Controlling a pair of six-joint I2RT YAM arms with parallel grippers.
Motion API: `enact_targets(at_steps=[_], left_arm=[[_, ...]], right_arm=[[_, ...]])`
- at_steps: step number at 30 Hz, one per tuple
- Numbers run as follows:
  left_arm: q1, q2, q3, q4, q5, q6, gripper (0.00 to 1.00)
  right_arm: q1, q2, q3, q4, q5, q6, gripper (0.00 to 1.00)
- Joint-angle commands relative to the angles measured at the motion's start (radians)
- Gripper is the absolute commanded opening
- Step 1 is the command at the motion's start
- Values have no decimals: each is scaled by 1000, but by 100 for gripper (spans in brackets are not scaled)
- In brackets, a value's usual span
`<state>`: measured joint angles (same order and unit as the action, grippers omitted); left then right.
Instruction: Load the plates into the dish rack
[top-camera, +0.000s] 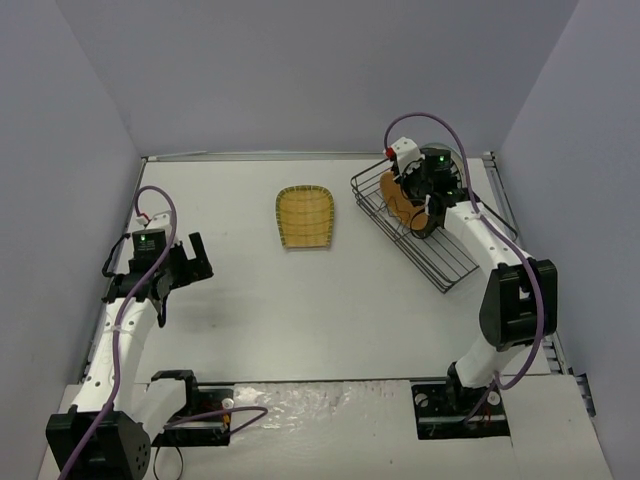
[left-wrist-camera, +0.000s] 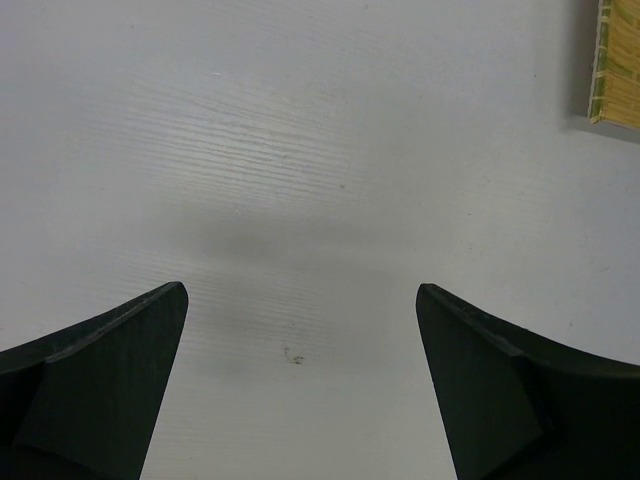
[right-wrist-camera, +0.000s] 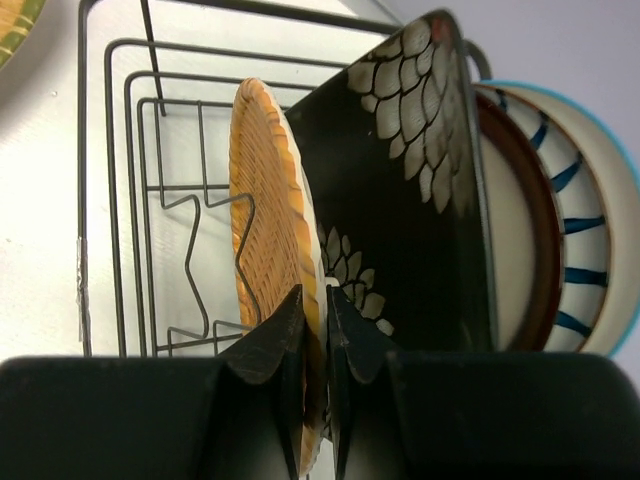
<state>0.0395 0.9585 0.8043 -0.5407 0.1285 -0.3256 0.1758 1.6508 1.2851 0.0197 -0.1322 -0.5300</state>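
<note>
At the left, the left claw (top-camera: 185, 280) hangs low over a bare stretch of the bench (top-camera: 300, 310). Its fingers are spread as wide as they go and nothing is between them. The left wrist view shows only bench surface in the gap and a corner of the yellow square plate (left-wrist-camera: 620, 60) at the upper right. That looks like a waiting posture, open and ready but kept out of the other arm's way.

In the middle, the yellow square plate lies flat on the bench, well apart from both claws. It appears to be the one plate not yet loaded.

To the right, the dish rack (top-camera: 440, 262) sits angled near the far right corner. The right claw (right-wrist-camera: 315, 310) reaches down into it and pinches the rim of the orange plate (right-wrist-camera: 265, 200) between nearly closed fingers. The plate stands on edge among the zigzag dividers. An edge grip suits this, since it keeps the plate upright as it goes into a slot. Just beside it stand the black floral plate (right-wrist-camera: 400, 200), the red-rimmed cream plate (right-wrist-camera: 515, 250) and the striped plate (right-wrist-camera: 590, 230), packed close together. Whether the orange plate's lower edge is fully seated in the wires cannot be told.
</note>
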Motion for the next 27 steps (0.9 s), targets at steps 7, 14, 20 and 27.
enact_targets(at_steps=[7,14,20,27], left_arm=[[0,6,24,58,45,5,97],[-27,45,35,130,141,-107,97],[-135,189,96,249,127,-235,97],[-236,516,265,419,154,-333,97]], right_arm=[[-19,-40,10,106,-25,81,51],[-18,-172,39,104,13,158,81],[-18,-313,40,131,-49,342,94],[-16,-494,-72,175,-242,568,100]])
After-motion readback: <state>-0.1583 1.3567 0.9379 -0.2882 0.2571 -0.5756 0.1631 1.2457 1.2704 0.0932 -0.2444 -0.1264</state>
